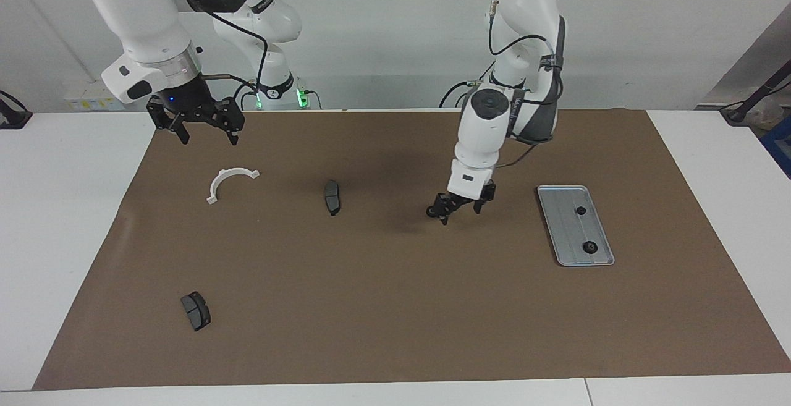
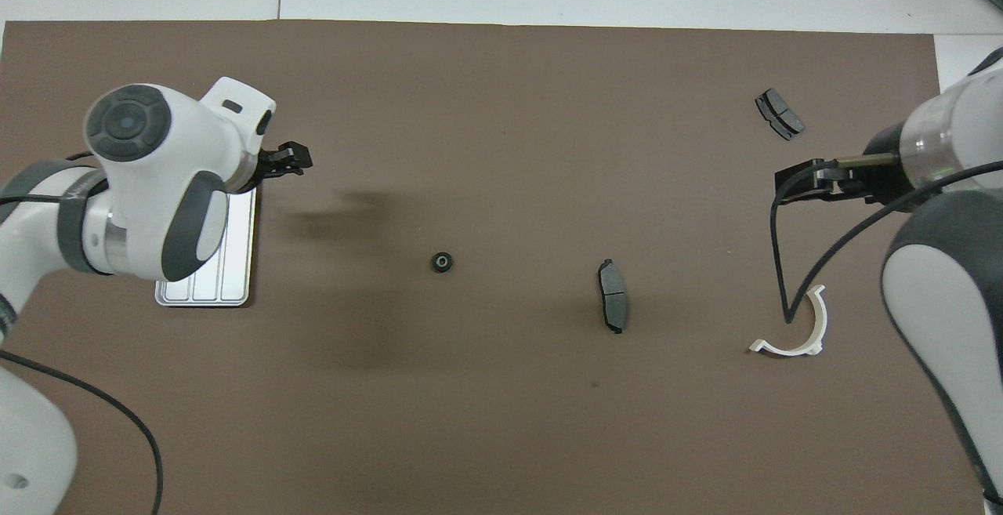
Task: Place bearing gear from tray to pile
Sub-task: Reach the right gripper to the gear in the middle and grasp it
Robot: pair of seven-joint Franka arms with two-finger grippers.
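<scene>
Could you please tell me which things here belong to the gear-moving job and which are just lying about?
Job: tray; two gears on it; gear on the mat; left gripper, open over the mat.
Lying about: two brake pads; white bracket; right gripper, starting to move in over the mat.

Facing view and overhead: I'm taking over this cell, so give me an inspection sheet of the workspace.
Surface: brown mat on a white table.
Job's things: tray holds two gears; lone gear on the mat.
Clutter: two brake pads, white bracket.
Grippers: left tool open, between lone gear and tray; right tool open, moving over the mat near the bracket.
Cables: black cable on the right arm.
Surroundings: white wall behind the table, some equipment at the edges.
</scene>
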